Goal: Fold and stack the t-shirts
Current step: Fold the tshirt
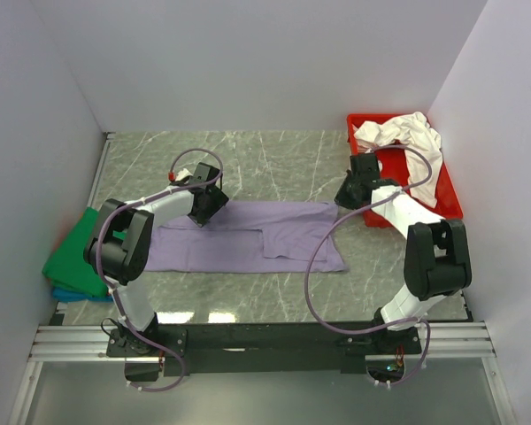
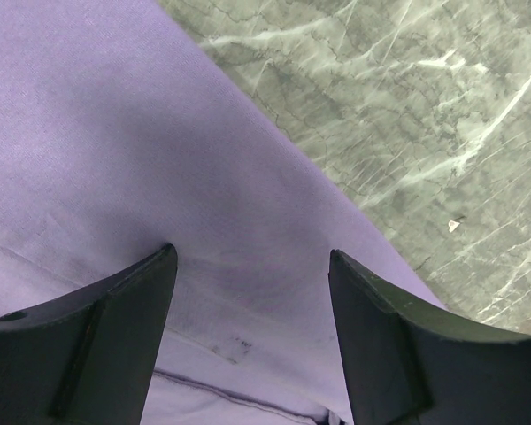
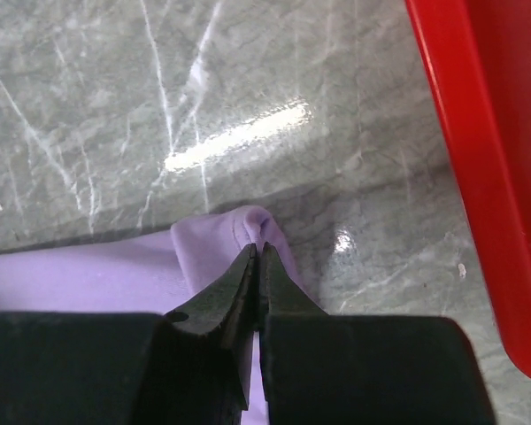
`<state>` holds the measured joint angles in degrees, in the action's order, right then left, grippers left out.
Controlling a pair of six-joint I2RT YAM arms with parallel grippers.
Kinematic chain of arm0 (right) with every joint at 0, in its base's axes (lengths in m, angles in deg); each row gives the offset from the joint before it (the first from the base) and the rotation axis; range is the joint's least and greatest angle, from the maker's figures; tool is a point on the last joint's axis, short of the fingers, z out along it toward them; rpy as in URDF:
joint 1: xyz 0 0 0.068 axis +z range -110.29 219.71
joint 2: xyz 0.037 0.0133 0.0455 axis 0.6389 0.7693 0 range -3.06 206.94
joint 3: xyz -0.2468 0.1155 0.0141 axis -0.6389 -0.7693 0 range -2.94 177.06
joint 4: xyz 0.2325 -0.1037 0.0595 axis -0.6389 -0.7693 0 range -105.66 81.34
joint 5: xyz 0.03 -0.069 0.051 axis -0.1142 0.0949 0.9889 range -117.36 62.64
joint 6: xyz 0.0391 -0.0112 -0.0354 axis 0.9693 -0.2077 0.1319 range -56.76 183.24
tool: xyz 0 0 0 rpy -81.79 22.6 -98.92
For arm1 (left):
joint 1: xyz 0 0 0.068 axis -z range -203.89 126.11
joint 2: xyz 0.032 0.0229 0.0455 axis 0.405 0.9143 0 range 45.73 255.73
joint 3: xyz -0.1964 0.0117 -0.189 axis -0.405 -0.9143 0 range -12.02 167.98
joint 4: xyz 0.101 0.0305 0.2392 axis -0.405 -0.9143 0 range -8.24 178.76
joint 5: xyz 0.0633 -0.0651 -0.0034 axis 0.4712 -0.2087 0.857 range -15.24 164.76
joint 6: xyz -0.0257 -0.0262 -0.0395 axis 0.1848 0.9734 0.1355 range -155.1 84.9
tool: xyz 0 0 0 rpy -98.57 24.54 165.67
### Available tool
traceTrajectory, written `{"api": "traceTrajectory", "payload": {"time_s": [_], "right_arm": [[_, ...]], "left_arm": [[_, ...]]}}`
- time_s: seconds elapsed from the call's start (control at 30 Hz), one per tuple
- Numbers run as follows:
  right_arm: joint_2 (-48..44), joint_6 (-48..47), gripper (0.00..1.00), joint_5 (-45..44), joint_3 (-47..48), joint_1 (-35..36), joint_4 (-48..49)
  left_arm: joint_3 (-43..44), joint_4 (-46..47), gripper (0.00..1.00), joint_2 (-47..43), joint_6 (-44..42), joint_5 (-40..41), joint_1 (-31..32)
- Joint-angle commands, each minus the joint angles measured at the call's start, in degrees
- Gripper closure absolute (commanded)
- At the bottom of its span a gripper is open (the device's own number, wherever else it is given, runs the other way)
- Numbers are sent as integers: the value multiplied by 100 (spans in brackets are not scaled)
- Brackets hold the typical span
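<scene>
You're on the fold step for the purple shirt (image 1: 248,237), spread flat mid-frame on the tabletop (image 1: 274,159). Right end effector (image 3: 258,252) is clamped on its upper-right corner, near the red tray (image 1: 442,202). Left end effector (image 2: 252,257) hangs wide apart over the upper-left edge, gripping nothing. Next move, I'd say: close left on that edge, then bring both corners down-frame together.

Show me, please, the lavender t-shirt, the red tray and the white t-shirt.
lavender t-shirt (image 1: 239,239), top view, middle of its body.
red tray (image 3: 478,133), right wrist view, its side wall.
white t-shirt (image 1: 398,133), top view, its bunched middle.
</scene>
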<state>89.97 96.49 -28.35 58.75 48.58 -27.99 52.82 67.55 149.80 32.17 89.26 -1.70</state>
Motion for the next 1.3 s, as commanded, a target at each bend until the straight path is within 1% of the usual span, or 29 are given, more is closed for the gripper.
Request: {"api": "traceTrajectory", "payload": {"time_s": [0.0,0.03,0.07,0.1,0.13,0.17,0.27,0.37,0.53,0.6,0.7,0.87,1.03,1.1,1.23,1.27], "right_arm": [[4,32,100,-366,-121,19,78],[39,49,98,-375,-157,19,96],[57,49,94,-375,-184,10,114],[66,41,83,-349,-253,10,166],[57,41,78,-314,-280,10,184],[40,41,71,-296,-298,10,193],[-92,41,62,-200,-351,10,255],[-171,6,58,-208,-246,19,193],[91,-187,57,11,79,36,202],[179,-293,56,-41,211,107,193],[539,-442,56,-103,475,142,115],[1067,-399,56,-103,888,142,-53],[1366,-320,56,82,915,133,70],[1358,-258,57,292,810,124,210],[1261,-144,60,591,616,124,369],[1226,-83,62,696,520,124,386]], "left_arm": [[-226,-155,24,157,85,-88,-22],[-226,-164,24,140,76,-79,-22],[-217,-164,24,131,68,-88,-31],[-217,-181,24,122,59,-79,-31],[-209,-173,24,122,50,-79,-22],[-217,-164,24,122,41,-88,-31],[-200,-173,24,122,24,-105,-22],[-191,-164,24,96,15,-105,-31],[-182,-155,24,96,-3,-123,-31],[-191,-146,24,96,6,-141,-31],[-173,-146,25,104,6,-149,-31],[-120,-173,25,122,6,-150,-31],[-121,-190,25,131,-12,-141,-31],[-129,-190,25,131,-12,-141,-31],[-138,-190,25,122,-12,-123,-40],[-147,-190,25,122,-12,-123,-40]]}}
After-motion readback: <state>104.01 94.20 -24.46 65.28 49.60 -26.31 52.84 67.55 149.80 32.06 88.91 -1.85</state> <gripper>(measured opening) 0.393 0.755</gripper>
